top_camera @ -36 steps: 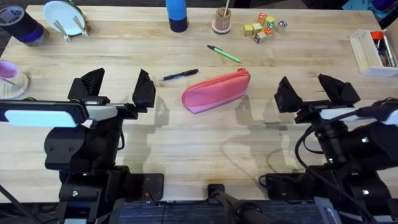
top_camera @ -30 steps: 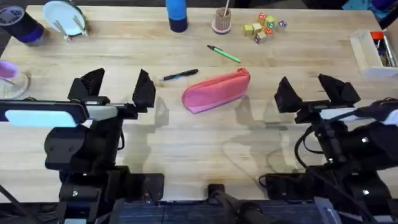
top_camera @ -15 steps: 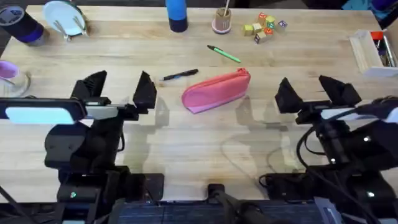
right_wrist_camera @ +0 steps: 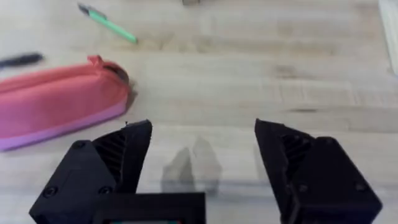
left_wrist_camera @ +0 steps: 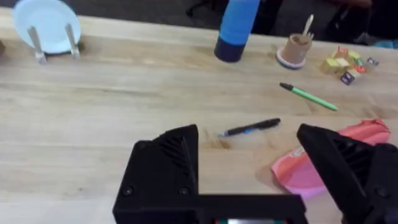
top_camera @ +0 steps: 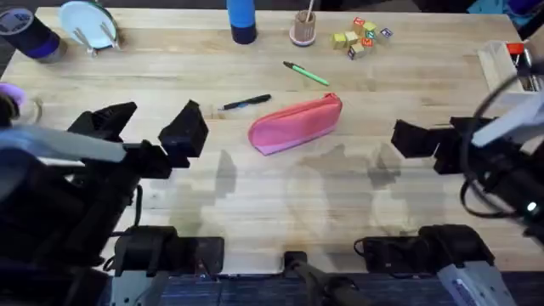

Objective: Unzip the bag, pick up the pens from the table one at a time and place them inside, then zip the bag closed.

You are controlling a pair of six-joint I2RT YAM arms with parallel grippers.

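Note:
The pink bag lies zipped shut in the middle of the table. The black pen rests just beyond its left end, and the green pen lies farther back. My left gripper hangs open left of the bag with nothing between its fingers. My right gripper is open and empty to the right of the bag. The left wrist view holds the black pen, the green pen and the bag beyond my open gripper. In the right wrist view the bag and green pen lie ahead of my gripper.
Along the back edge stand a blue bottle, a cup with a wooden stick, coloured blocks and a plate on a rack. A pale box sits at the right and a dark jar at the far left.
Both arms have swung and the left has lifted: the left gripper shows larger and tilted, the right gripper has shifted right and turned. The bag and both pens lie where they were.

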